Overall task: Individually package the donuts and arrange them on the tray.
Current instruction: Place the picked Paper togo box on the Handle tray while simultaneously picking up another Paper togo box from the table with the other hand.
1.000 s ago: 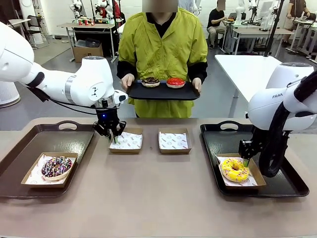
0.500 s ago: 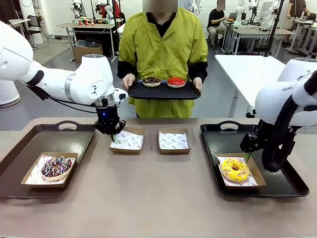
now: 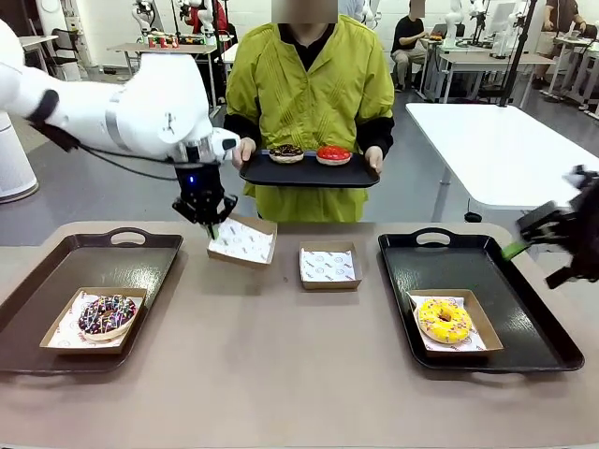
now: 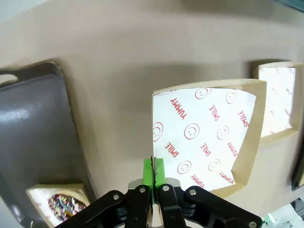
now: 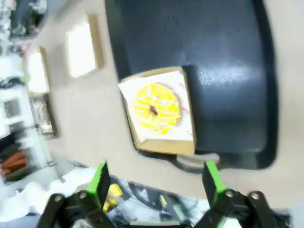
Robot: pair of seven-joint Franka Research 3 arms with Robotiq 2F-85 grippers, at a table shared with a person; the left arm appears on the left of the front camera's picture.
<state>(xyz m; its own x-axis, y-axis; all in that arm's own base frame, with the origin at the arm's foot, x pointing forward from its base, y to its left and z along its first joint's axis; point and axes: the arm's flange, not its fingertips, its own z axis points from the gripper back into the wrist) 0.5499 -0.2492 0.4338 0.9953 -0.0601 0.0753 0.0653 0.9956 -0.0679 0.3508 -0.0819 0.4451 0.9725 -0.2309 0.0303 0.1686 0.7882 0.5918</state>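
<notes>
The yellow donut (image 3: 443,320) sits in an open box (image 3: 487,335) on the right tray (image 3: 533,318). The sprinkled chocolate donut (image 3: 107,314) sits boxed on the left tray (image 3: 37,281). The dark chocolate donut (image 3: 285,152) and the red donut (image 3: 332,153) lie on a black tray (image 3: 281,174) that the person holds beyond the table (image 3: 281,383). The left fingers (image 4: 148,172) pinch the rim of an empty paper-lined box (image 3: 241,240), holding it tilted. A second empty box (image 3: 328,265) lies flat beside it. The right fingers (image 5: 100,179) stand wide apart above the right tray, holding nothing.
</notes>
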